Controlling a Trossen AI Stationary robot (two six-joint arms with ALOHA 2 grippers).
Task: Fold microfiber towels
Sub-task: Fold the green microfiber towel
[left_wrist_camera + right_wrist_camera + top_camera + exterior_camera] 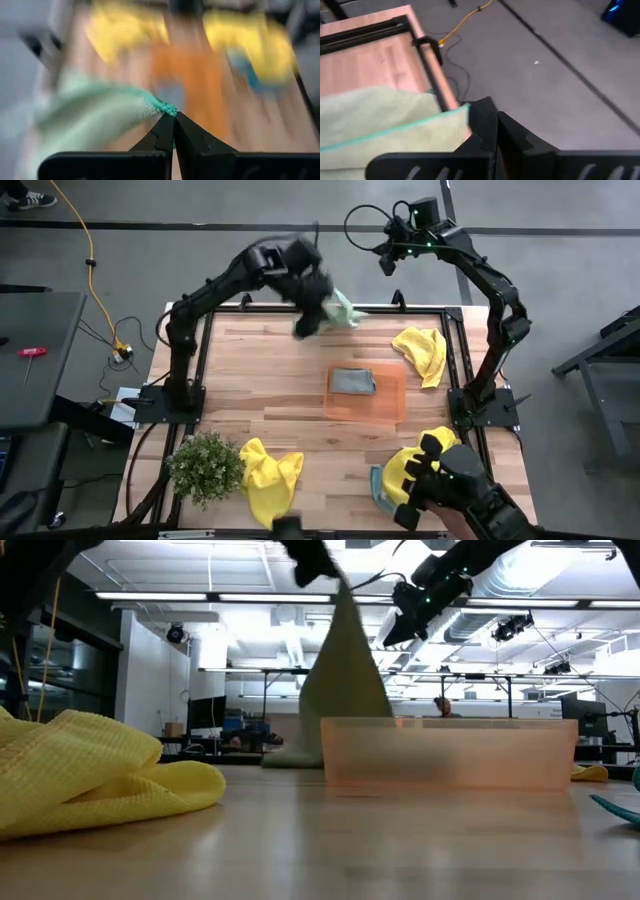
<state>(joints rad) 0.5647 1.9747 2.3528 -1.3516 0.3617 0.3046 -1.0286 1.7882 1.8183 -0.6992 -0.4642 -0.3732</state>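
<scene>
A pale green microfiber towel [347,310] with a teal hem hangs over the table's far edge, its lower end [290,757] resting on the wood. My left gripper [323,304] is shut on the top of it, high above the table [315,558]. My right gripper [385,265] is shut in the air just to the right of the hanging towel [400,628]. Nothing shows between its fingertips [494,114], and the towel [380,120] lies beyond one finger. A folded grey-blue towel [352,381] lies in the orange tray [385,412]. My left gripper pinches the green towel's teal-hemmed corner [165,107] between its two fingertips. The fingers come from the left side and slant down toward the table's right edge. The towel hangs below the fingers as a spreading sheet, with only its lower end on the table.
Yellow towels lie at the right edge [422,352], near left [270,475] and near right [415,463]. The near right one has a teal towel [380,483] beside it and a dark shape [460,490] over it. A potted plant [207,465] stands near left.
</scene>
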